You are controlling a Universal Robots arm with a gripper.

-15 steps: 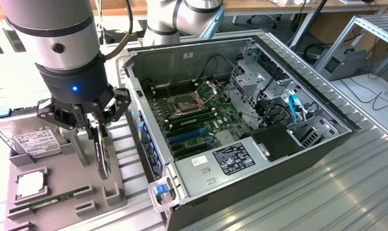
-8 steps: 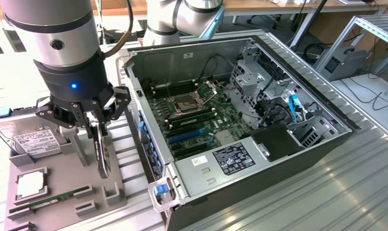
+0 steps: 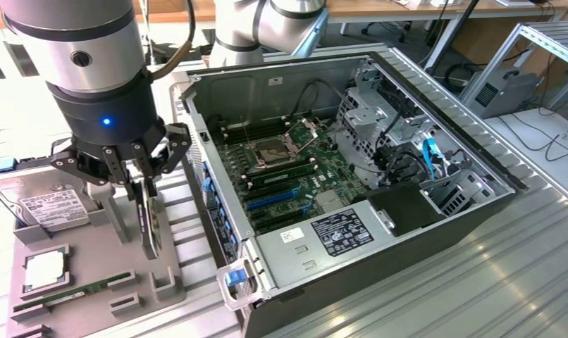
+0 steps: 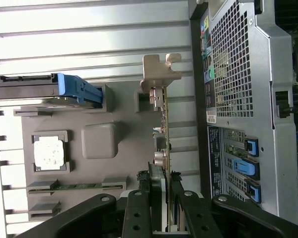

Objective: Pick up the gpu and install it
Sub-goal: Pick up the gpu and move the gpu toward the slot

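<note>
The gpu (image 3: 151, 227) is a thin dark card held on edge above the grey parts holder (image 3: 82, 243), at the exterior view's left. My gripper (image 3: 138, 176) holds it from above, its black fingers closed on the card's two faces. In the wrist view the gpu (image 4: 165, 129) runs edge-on away from the gripper (image 4: 165, 210), with its silver bracket (image 4: 159, 74) at the far end. The card has lifted out of its slot. The open computer case (image 3: 359, 176) lies beside the holder, and blue expansion slots (image 3: 270, 201) show on its motherboard.
The holder also carries a silver hard drive (image 3: 41, 202), a processor chip (image 3: 44, 271) and a green RAM stick (image 3: 72, 290). The case's perforated back wall (image 4: 238, 84) stands close beside the card. A second robot arm base (image 3: 256, 28) stands behind the case.
</note>
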